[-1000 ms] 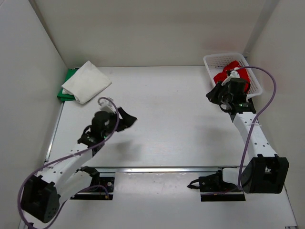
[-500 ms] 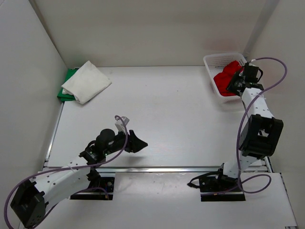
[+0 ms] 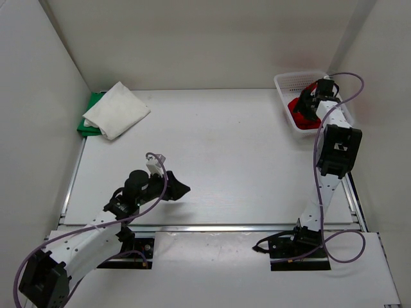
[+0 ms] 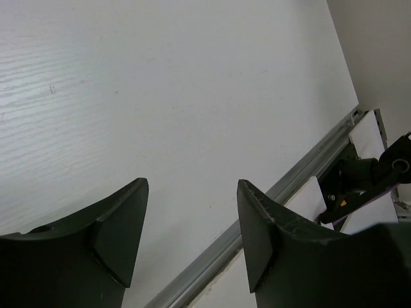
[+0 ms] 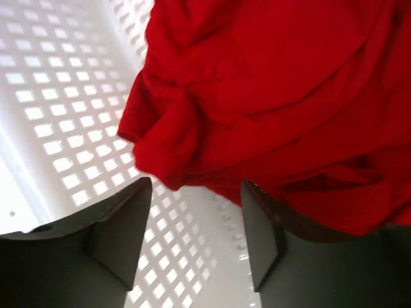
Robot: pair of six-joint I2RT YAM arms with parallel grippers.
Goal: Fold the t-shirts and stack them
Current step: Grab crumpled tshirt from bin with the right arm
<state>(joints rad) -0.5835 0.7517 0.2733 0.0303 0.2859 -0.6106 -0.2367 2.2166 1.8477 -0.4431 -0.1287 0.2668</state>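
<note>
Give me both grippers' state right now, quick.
Left gripper: jaws open, holding nothing.
Right gripper: jaws open over the red t-shirt in the basket, holding nothing.

Folded white t-shirt (image 3: 117,110), a neat tilted rectangle, lying on top of the bright green t-shirt (image 3: 90,122) at the tabletop's (image 3: 225,147) far left corner, green edge showing beneath, red t-shirt (image 5: 257,83) crumpled in loose folds inside the white mesh basket (image 3: 282,80), far right
</note>
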